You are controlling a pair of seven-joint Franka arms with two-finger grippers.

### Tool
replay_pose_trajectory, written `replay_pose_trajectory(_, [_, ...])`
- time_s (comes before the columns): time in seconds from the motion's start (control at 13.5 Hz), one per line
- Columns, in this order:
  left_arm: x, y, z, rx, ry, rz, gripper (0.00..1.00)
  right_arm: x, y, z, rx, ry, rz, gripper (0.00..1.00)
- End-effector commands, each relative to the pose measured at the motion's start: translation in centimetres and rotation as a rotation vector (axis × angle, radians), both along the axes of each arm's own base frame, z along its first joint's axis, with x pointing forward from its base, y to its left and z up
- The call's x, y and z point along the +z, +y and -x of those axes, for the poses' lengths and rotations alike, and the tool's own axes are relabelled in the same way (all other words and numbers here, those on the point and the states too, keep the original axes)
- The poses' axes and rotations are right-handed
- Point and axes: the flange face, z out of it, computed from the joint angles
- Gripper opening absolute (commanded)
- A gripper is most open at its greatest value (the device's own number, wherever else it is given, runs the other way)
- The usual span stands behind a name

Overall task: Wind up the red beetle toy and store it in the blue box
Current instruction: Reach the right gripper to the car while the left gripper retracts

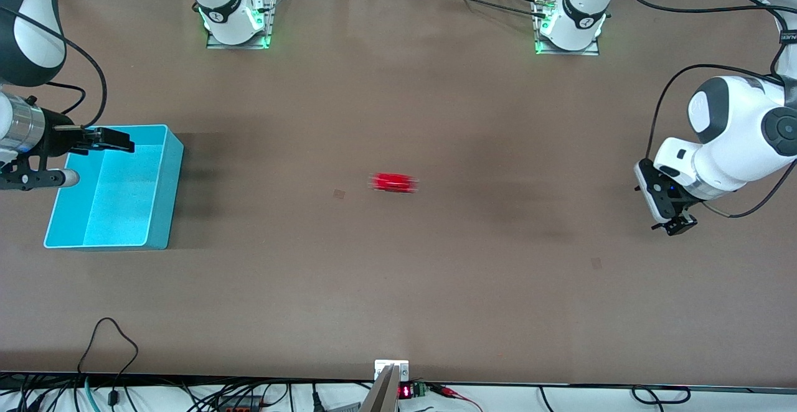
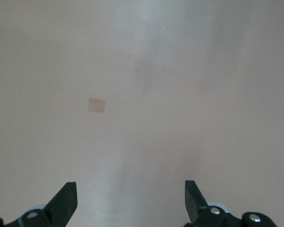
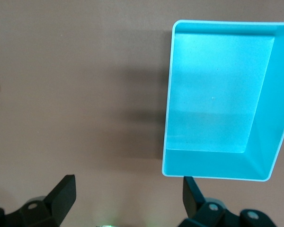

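My left gripper (image 1: 679, 224) hangs over bare table (image 1: 436, 287) at the left arm's end, jaws spread wide and holding nothing; its wrist view shows only the brown surface and a small pale square patch (image 2: 96, 105) between my fingertips (image 2: 66, 201). My right gripper (image 1: 118, 140) sits over the rim of the blue box (image 1: 163, 194) at the right arm's end, also spread wide and empty, and that arm waits there. From its wrist view the box (image 3: 217, 168) is open-topped with nothing in it.

The red beetle toy (image 1: 393, 182) lies out on the middle of the table, well apart from both grippers and from the box. It looks smeared in the front view, so it may be rolling, though I cannot be sure.

I judge it light, hard and glossy, with a rounded shell that would squirt out of a top pinch. I would take it across its flat sides, low near the wheels, with a gentle squeeze. The box looks stiff and steady enough to drop the toy into.
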Motion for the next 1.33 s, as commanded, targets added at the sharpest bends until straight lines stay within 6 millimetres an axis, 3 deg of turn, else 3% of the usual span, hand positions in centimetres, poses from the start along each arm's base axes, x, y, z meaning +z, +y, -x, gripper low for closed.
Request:
replay_pose_trajectory(0.0, [2.7, -0.8, -0.9, 0.245, -0.005, 0.046, 1.00, 0.0, -0.1, 0.2, -0.001, 0.012, -0.014, 1.00])
replay_pose_trajectory(0.22, [5.5, -3.6, -2.3, 0.510, -0.055, 0.073, 1.00, 0.1, 0.1, 0.2, -0.009, 0.013, -0.012, 1.00])
replay_pose_trajectory(0.59, [10.5, -2.1, -3.2, 0.989, -0.027, 0.068, 1.00, -0.1, 1.2, 0.3, 0.000, 0.027, -0.014, 1.00])
replay_pose_trajectory(0.74, [14.3, -1.9, -3.5, 1.123, -0.015, 0.068, 1.00, -0.5, 2.4, 0.0, 0.020, 0.022, -0.016, 1.00])
replay_pose_trajectory(0.96, [19.3, -1.7, -1.4, 1.288, 0.056, 0.114, 1.00, -3.1, 7.1, 0.6, 0.103, 0.036, -0.013, 1.00])
replay_pose_trajectory(1.11, [22.4, -2.7, 0.7, 1.310, 0.056, 0.098, 1.00, -6.5, 7.4, 3.3, 0.137, 0.039, -0.025, 1.00])
replay_pose_trajectory(1.26, [23.3, -2.5, 1.8, 1.280, 0.071, 0.075, 1.00, -10.0, 8.4, 7.4, 0.181, 0.001, -0.032, 1.00])
